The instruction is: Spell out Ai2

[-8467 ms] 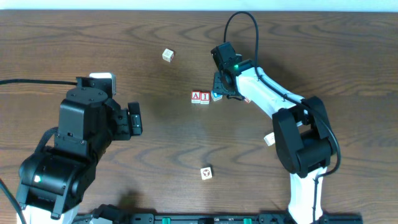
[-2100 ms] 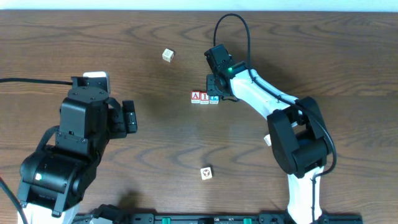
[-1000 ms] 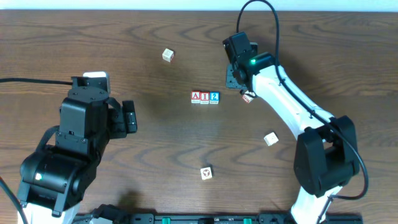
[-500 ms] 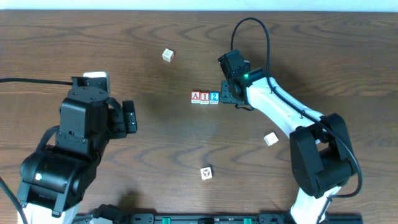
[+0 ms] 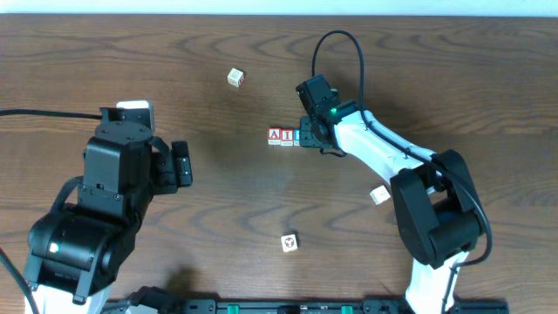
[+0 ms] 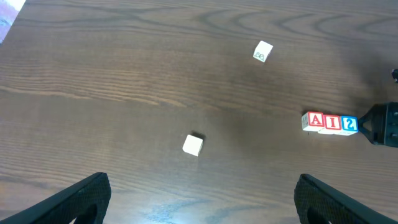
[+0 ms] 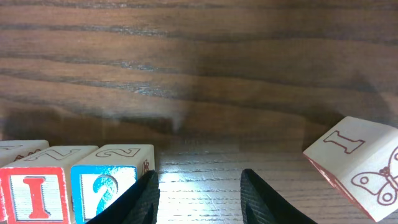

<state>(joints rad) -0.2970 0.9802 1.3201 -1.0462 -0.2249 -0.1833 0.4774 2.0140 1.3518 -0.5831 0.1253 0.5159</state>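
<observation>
And the right gripper [image 5: 305, 137] is back at the row! 1 second ago we had it pulled up and away, with the word standing alone. Now it has swung in beside the end of the line and hides part of the last cube from overhead.

Its jaws stand a little apart with only the bare dark wooden table [image 7: 199, 93] between them, so nothing is held. Just outside the finger [image 7: 144, 198] nearer the row we see the white wooden cube with the blue 2 [image 7: 111, 183]. It is touching or nearly so; we cannot tell which. Further from the jaws come the red-framed white cube with the red I [image 7: 34, 190] and then the red-framed white cube with the red A [image 6: 316, 121]. All 3 sit side by side, reading A, I, 2.

Past the other finger, well apart, lies a pale wooden cube with a butterfly drawing [image 7: 356, 167], no part of our word. The left gripper [image 6: 202, 182] hangs empty with its jaws wide apart, the row far off to one side of them.

To us the spelling looks done. This return reads as a tidy-up nudge, and a heavy push could shove the 3 out of line.
</observation>
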